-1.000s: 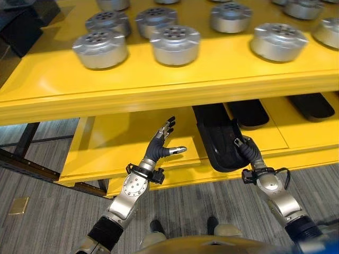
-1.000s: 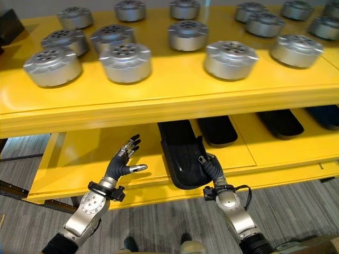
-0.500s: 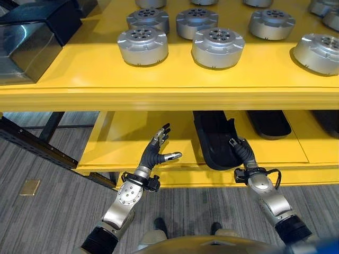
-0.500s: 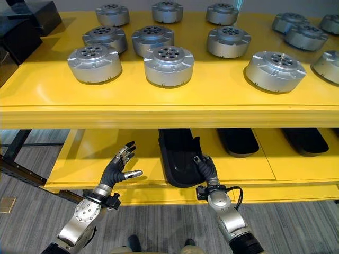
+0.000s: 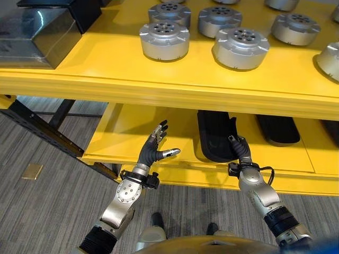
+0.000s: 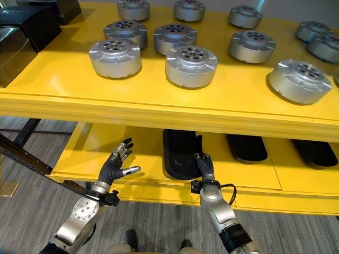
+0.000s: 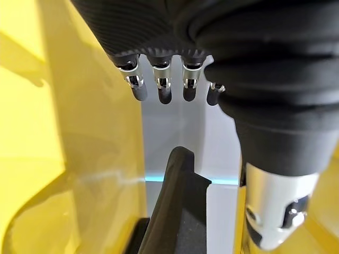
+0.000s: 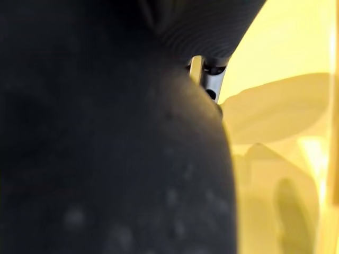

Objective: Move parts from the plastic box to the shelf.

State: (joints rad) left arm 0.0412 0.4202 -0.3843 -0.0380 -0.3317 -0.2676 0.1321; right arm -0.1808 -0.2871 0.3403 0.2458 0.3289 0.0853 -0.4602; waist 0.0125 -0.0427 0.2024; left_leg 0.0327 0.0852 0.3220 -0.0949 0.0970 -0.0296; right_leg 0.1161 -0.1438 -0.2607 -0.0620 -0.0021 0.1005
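Right hand [image 5: 241, 153] grips the near end of a black part [image 5: 214, 135] on the lower shelf [image 5: 132, 132], fingers curled on its edge; the right wrist view has the dark part pressed against the hand. Left hand [image 5: 153, 151] hovers empty, fingers spread, over the bare yellow to the left of that part. Two more black parts [image 6: 247, 148] lie on the same lower shelf to the right of the held one. Top shelf [image 6: 63, 87] above it carries rows of silver discs [image 6: 115, 56] and a dark box [image 5: 37, 26] at its left end. Can't tell if that is the plastic box. Progress guess: several parts already shelved, this one is being set in place but not yet released; how many remain can't be told.
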